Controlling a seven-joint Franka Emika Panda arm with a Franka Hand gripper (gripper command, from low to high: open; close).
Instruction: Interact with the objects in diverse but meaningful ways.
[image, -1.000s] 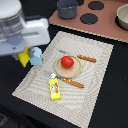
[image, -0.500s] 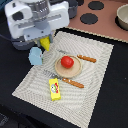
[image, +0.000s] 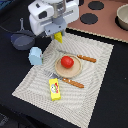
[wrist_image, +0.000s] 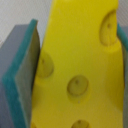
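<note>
Yellow cheese wedge sat clamped in your claw; you needed to lower it gently onto bare placemat below, clear of the cup.

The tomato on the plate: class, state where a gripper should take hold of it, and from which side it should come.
Grip the tomato across its widest middle, coming straight down from above. It is round, so no side grips better than another, and it sits alone on the plate, whose rim hinders a low sideways approach. First the gripper must set down the cheese it holds.
</note>
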